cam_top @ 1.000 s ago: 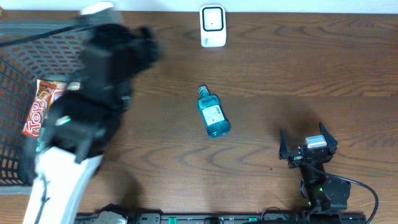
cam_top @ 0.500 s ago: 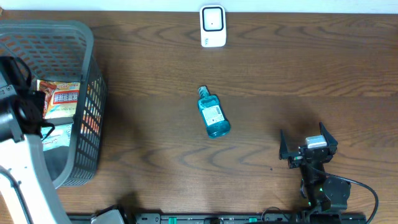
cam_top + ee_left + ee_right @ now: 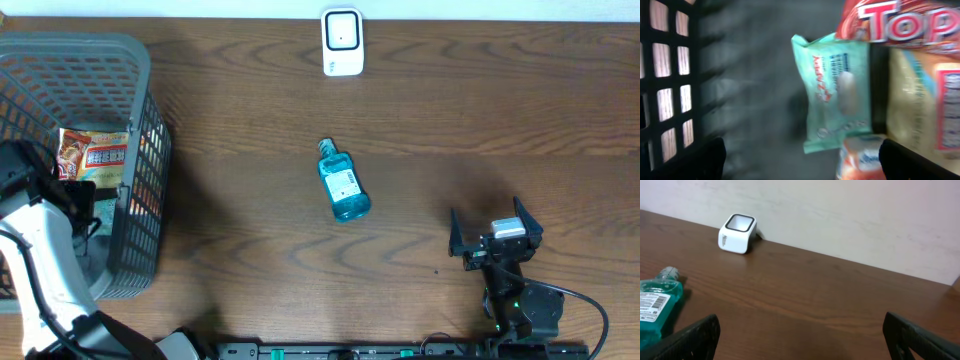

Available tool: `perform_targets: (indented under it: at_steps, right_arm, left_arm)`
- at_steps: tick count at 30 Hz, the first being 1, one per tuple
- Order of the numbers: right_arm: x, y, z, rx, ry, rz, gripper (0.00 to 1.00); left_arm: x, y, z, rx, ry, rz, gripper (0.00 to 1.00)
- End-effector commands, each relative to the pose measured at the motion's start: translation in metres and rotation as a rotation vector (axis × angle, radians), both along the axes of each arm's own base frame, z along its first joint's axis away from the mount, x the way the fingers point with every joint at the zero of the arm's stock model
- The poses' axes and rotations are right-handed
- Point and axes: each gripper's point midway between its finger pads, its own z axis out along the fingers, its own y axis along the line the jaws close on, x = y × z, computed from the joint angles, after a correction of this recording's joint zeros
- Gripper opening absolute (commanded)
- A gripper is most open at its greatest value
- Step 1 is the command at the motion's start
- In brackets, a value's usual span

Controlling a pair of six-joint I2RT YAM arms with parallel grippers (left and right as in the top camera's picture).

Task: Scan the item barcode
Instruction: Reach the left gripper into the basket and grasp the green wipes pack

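left gripper reached down inside basket; jaws spread above teal packet | right gripper low, well right of basket; jaws spread

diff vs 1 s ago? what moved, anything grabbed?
Left gripper swung from over the basket's right side to its near part. It now sits low inside, open and empty. Bottle, scanner and right gripper are unchanged.
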Motion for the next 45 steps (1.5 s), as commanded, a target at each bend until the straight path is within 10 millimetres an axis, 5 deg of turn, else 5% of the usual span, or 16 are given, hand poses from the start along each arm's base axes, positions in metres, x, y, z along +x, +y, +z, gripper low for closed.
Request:
perform_targets:
  at_steps: [1, 27, 29, 32, 34, 40, 45]
  right_arm:
    - [0.000, 0.000, -0.001, 0.015, 0.003, -0.002, 0.99]
    - [0.000, 0.000, -0.001, 0.015, 0.003, -0.002, 0.99]
    - [0.000, 0.000, -0.001, 0.015, 0.003, -0.002, 0.99]
    - [0.000, 0.000, -0.001, 0.015, 0.003, -0.002, 0.99]
    - [0.000, 0.000, -0.001, 0.015, 0.003, -0.002, 0.99]
    - [0.000, 0.000, -0.001, 0.015, 0.003, -0.002, 0.99]
    - [0.000, 0.000, -0.001, 0.015, 0.003, -0.002, 0.99]
  left_arm:
    - [-0.005, -0.002, -0.017, -0.051, 0.001, -0.040, 0.98]
    - [0.016, 0.016, -0.092, 0.013, -0.072, -0.142, 0.95]
    - [0.019, 0.013, -0.105, -0.021, -0.066, -0.147, 0.86]
    - [0.020, 0.004, -0.119, -0.083, -0.064, -0.162, 0.35]
    - [0.021, 0.002, -0.119, -0.095, -0.070, -0.166, 0.19]
    - [0.033, 0.010, -0.069, 0.004, -0.178, -0.183, 0.08]
    - [0.044, 0.019, 0.032, 0.211, -0.379, -0.202, 0.07]
